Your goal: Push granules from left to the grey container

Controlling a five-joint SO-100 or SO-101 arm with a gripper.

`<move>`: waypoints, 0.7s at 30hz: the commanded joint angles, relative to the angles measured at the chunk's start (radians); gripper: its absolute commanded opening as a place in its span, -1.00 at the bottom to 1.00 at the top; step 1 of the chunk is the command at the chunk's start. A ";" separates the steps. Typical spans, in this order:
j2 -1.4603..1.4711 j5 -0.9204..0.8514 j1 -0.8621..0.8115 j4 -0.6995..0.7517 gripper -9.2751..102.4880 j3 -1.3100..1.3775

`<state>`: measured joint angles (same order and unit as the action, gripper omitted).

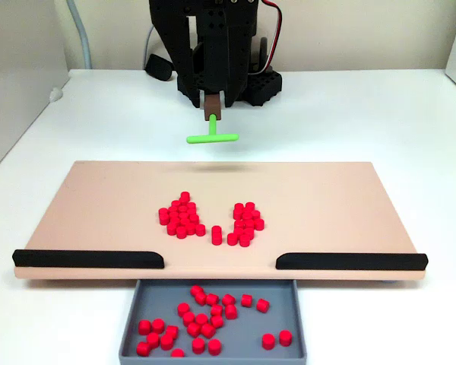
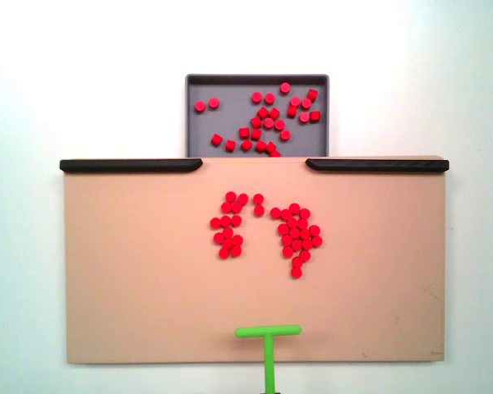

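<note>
While watching both fixed views, I'm noting: board (image 1: 99,205) lying on white table (image 1: 365,114); tray (image 1: 304,327) sitting below gap between strips (image 1: 87,259), partly filled; granules (image 1: 209,220) resting mid-board in two clusters, probably light, hard, roll-prone, so sweeping, not grasping; gripper (image 1: 213,106) clamping stick (image 1: 211,137), hovering at board's far edge.

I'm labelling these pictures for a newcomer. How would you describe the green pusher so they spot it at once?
Start at the wide beige board with black strips on one long edge. At the opposite long edge, near its middle, sits the green T-shaped stick, its stem held in the arm's pincer. It is the one green thing; the granules are red.
</note>
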<state>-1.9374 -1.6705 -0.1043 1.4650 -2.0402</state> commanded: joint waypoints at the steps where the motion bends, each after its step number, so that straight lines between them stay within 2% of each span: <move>1: 0.002 -0.005 -0.003 0.006 -0.84 0.021; 21: 0.000 0.025 0.003 0.006 -0.84 0.021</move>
<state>-1.9328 -1.6659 -0.1043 1.4650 -2.0402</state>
